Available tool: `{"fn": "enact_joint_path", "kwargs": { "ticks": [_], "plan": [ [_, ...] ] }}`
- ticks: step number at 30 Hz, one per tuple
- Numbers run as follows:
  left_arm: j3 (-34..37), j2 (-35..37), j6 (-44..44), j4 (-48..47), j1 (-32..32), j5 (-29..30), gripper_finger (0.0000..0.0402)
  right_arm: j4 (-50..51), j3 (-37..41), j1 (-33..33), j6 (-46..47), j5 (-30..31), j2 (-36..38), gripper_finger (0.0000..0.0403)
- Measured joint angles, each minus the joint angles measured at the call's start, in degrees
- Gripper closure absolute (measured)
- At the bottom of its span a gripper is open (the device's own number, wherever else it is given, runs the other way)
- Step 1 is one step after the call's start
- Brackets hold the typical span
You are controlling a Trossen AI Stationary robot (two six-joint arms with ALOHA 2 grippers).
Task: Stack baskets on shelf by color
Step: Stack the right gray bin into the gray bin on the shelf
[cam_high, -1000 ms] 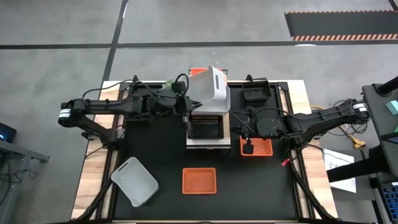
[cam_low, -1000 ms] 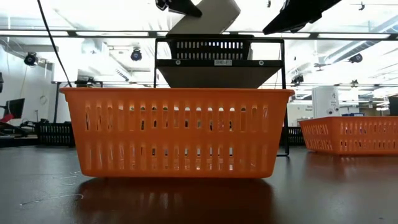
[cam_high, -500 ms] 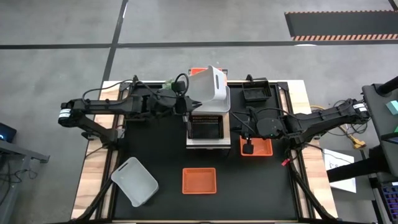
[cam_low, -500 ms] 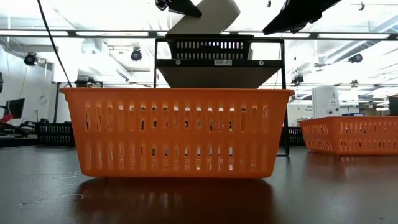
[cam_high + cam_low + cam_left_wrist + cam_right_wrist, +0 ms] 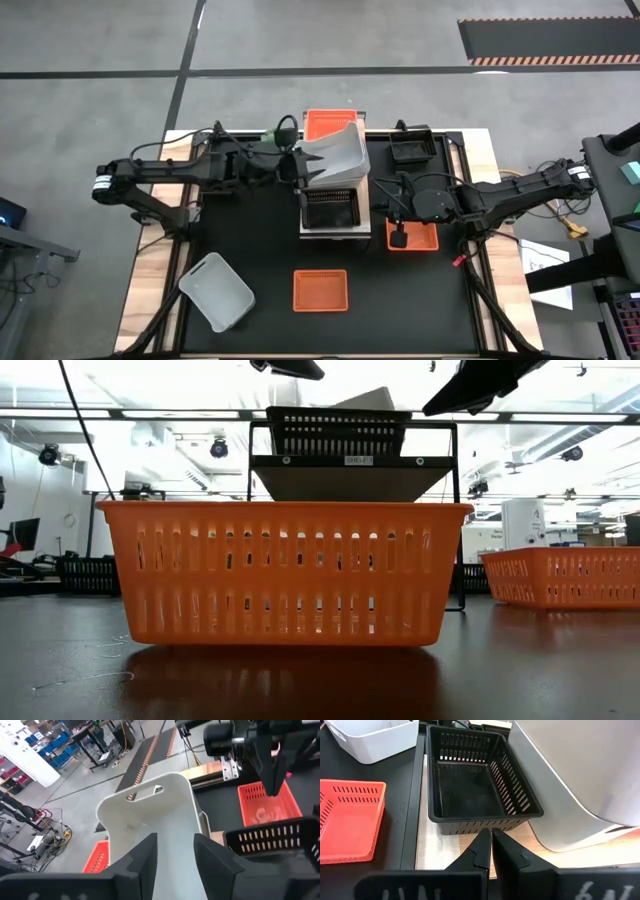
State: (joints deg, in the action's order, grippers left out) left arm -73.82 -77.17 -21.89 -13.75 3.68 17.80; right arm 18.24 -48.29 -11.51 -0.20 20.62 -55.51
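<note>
Near to far: an orange basket [image 5: 320, 290] on the worktop [image 5: 260, 250]; the shelf [image 5: 334, 228] bearing a black basket [image 5: 330, 206]; the left gripper [image 5: 175, 851], fingers open and empty, over a tilted white basket [image 5: 332, 158], apparently light, stiff, best held by its wall; the right gripper [image 5: 491, 846], fingers closed, empty.

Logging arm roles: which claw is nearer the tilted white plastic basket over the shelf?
Left. The left claw is open at the tilted white plastic basket; the right claw hangs beside the shelf.

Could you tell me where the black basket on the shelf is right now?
In the high view, the black basket sits mid-table on the shelf, beside the tilted white basket.
</note>
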Motion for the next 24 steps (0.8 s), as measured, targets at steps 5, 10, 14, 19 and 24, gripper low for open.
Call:
{"fn": "enact_joint_path", "kwargs": {
  "ticks": [5, 10, 14, 19, 24],
  "plan": [
    [-0.10, 2.46, -0.04, -0.76, -0.60, -0.02, 0.0283, -0.23, 0.00, 0.00, 0.36, 0.38, 0.00, 0.0394],
    [1.19, 7.16, 0.36, -6.78, -2.03, -0.02, 0.0283, -1.56, -1.06, 0.00, 0.56, 5.95, 0.31, 0.0394],
    [7.31, 12.94, 2.03, -4.19, -4.52, -2.30, 0.0283, -1.35, -5.46, 0.33, 0.01, 9.26, 0.23, 0.0393],
    [19.21, 19.33, 1.50, 8.58, -7.08, -3.49, 0.0283, 3.49, -14.38, 1.18, -3.27, 6.12, -2.48, 0.0363],
    [29.51, 24.48, -2.32, 23.90, -7.06, -3.36, 0.0283, 12.12, -27.50, 4.86, -7.79, 6.44, -10.88, 0.0299]
  ]
}}
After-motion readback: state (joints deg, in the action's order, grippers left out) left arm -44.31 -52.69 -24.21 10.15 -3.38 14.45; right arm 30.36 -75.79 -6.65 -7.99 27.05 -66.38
